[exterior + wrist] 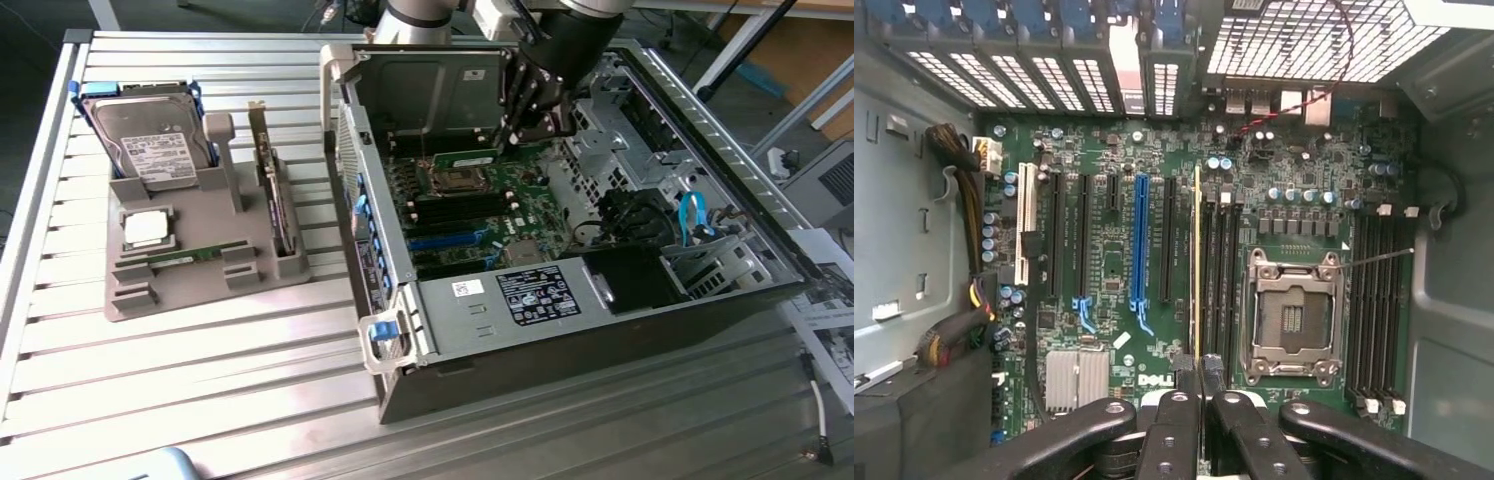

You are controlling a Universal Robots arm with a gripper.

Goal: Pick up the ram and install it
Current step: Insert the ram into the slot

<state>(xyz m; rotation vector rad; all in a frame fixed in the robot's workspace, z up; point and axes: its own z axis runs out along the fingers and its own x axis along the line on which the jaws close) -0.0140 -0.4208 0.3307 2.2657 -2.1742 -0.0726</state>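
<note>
Gripper (513,136) is down inside the open PC case (461,335), jaws nearly closed and clamped on the ram (467,158) at one end. In the wrist view the ram (1197,260) is edge-on, a thin strip running out from between the two inner fingers (1176,415), which press on its flat faces. The gripper (1200,370) has its outer links splayed wide on either side. The stick stands on edge over the motherboard (1104,290), parallel to the black memory slots (1216,280) and just beside them, on the side away from the CPU socket (1292,315), with the blue expansion slot (1141,245) further off that way. Can't tell if its lower edge touches a slot or sits clear of the board. In the exterior view the stick reads as a short green bar just beyond the CPU socket (447,180), near the raised grey metal panel (427,90). Outside the case, on the exterior view's left, a grey fixture (200,290) on the slatted table (200,390) carries a hard drive (150,145), a silver processor chip (144,228) and an expansion card (274,195) on edge, all well apart from the gripper.
</note>
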